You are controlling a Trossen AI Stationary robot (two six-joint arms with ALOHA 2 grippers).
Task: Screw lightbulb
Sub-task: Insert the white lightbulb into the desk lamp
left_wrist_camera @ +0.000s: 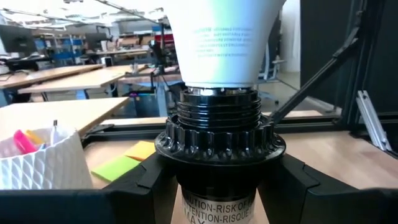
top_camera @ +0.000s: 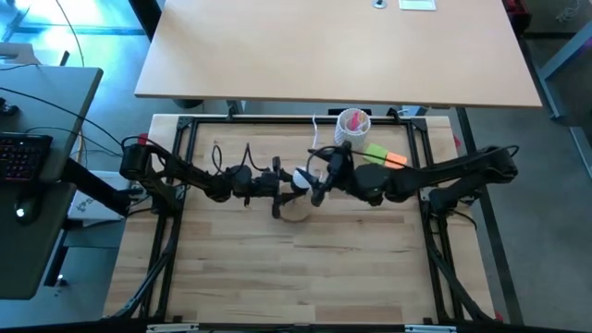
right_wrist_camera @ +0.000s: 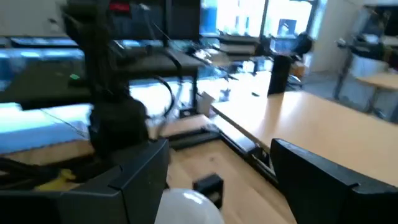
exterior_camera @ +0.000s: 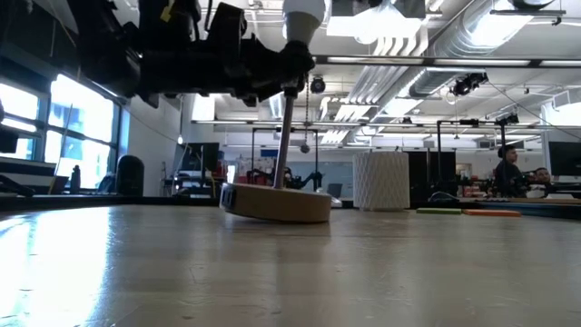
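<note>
The white lightbulb (left_wrist_camera: 217, 43) sits with its silvery base in the black socket (left_wrist_camera: 217, 124) of a lamp stand. A thin rod (exterior_camera: 283, 136) carries the socket above a round wooden base (exterior_camera: 277, 203), which rests on the table. My left gripper (left_wrist_camera: 217, 193) comes from the table's left and is shut on the socket. My right gripper (right_wrist_camera: 221, 146) comes from the right and hangs open over the bulb's dome (right_wrist_camera: 186, 208), with a gap showing to only one finger. In the high view the bulb (top_camera: 302, 178) shows between the two grippers. My left gripper pinches the black socket's body (left_wrist_camera: 217, 205) between its two fingers, just under the toothed collar (left_wrist_camera: 217, 146). The fingers (left_wrist_camera: 140, 186) lie level and come from the table's left. The socket stands upright with the bulb on top, and the stand's wooden base is on the table.
A white ribbed cup (top_camera: 353, 123) with pink contents stands at the far side, right of centre. Green and orange sticky notes (top_camera: 384, 155) lie beside it. The near half of the wooden table (top_camera: 296, 277) shows bare boards. A black frame (top_camera: 176, 185) runs round the table.
</note>
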